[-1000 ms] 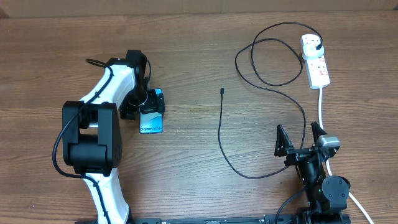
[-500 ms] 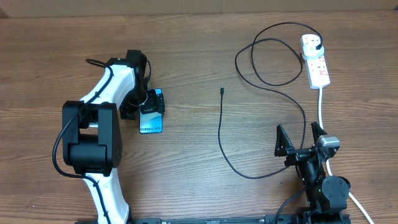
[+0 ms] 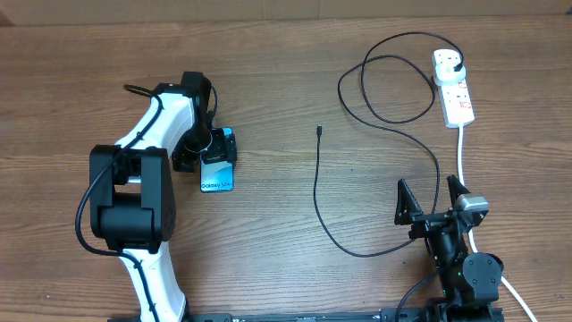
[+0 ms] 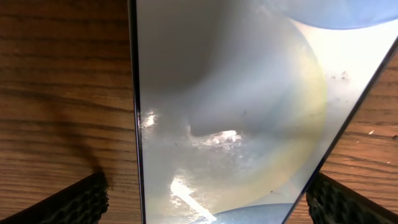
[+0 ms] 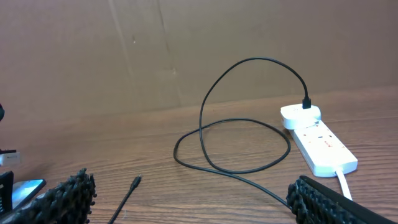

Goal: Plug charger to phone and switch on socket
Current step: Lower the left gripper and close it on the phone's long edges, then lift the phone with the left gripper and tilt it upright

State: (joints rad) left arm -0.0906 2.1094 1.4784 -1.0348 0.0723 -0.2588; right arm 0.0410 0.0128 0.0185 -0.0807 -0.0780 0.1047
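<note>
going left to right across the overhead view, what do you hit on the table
phone → charger's connector tip → white power strip

The left arm stretches well forward from its black base, its white links rising and then bending over so the wrist points straight down. The left gripper hangs low beneath it, jaws spread wide; its ribbed black pads show only at the bottom corners of the wrist camera's view. The right arm sits folded tight over its own base, barely extended. The right gripper points level and forward, its two dark fingers splayed far apart with nothing between them.
</note>
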